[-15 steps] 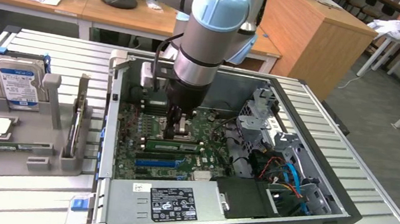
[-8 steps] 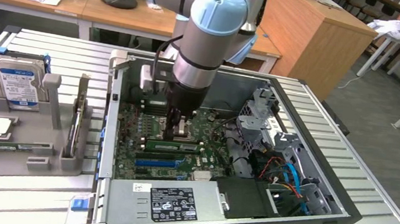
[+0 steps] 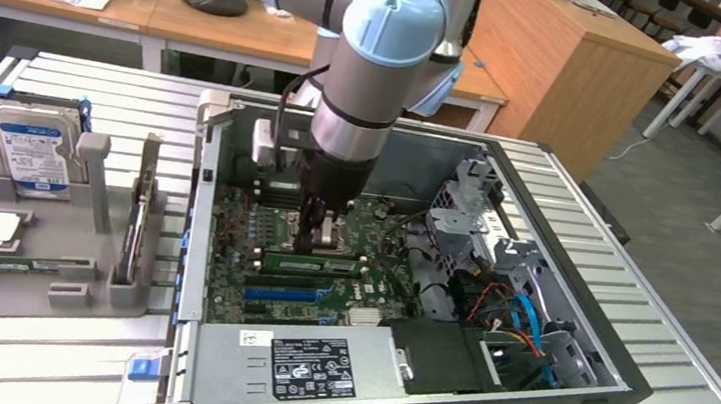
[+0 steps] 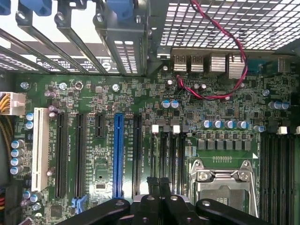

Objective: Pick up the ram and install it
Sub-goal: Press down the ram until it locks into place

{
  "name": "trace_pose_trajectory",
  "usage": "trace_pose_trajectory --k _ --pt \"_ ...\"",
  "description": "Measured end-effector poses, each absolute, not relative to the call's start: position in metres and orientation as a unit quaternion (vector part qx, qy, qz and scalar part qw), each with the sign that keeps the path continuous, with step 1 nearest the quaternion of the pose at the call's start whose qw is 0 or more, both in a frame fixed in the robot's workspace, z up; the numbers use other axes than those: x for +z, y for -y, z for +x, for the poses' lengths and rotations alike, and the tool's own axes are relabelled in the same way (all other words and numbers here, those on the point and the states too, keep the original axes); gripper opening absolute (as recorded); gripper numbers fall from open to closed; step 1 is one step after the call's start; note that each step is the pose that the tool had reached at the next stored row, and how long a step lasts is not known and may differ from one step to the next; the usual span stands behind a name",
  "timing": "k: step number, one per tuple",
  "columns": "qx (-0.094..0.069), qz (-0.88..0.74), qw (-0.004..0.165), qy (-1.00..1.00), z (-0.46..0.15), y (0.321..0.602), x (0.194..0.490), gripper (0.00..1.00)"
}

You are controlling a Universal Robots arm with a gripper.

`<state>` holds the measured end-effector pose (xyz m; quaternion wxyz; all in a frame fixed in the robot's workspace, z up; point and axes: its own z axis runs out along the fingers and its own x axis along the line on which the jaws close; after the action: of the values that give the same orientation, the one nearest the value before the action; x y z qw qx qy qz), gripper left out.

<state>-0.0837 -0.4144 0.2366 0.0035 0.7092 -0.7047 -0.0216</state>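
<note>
Install step underway: gripper (image 3: 316,241) is down inside the case (image 3: 582,386), fingers (image 4: 158,183) closed with nothing between them, pressing over the ram (image 3: 311,262) sitting in its slot mid-motherboard (image 4: 93,93). I'd guess it needs a firm, even push down to latch.

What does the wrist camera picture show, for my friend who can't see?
A green motherboard seen from straight above, with the shut black end effector close over its long black slots. There is also a blue slot, a white slot, a silver processor socket and a red wire.
</note>
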Motion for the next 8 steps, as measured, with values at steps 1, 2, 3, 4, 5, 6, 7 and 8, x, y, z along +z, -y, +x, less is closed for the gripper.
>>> trace_pose_trajectory --k 1,2,3,4,5,6,7,8 --pt "-0.022 0.709 0.004 0.705 -0.0837 0.4144 0.236 0.11" --pt "-0.022 0.709 0.004 0.705 -0.0837 0.4144 0.2354 0.11" --pt "-0.022 0.709 0.004 0.705 -0.0837 0.4144 0.2349 0.11" --pt "-0.022 0.709 0.004 0.705 -0.0837 0.4144 0.2345 0.11" --pt "-0.022 0.709 0.004 0.705 -0.0837 0.4144 0.2341 0.11" --pt "-0.022 0.709 0.004 0.705 -0.0837 0.4145 0.2338 0.11" --pt "-0.022 0.709 0.004 0.705 -0.0838 0.4145 0.2337 0.11" --pt "-0.022 0.709 0.003 0.705 -0.0837 0.4144 0.2337 0.11"
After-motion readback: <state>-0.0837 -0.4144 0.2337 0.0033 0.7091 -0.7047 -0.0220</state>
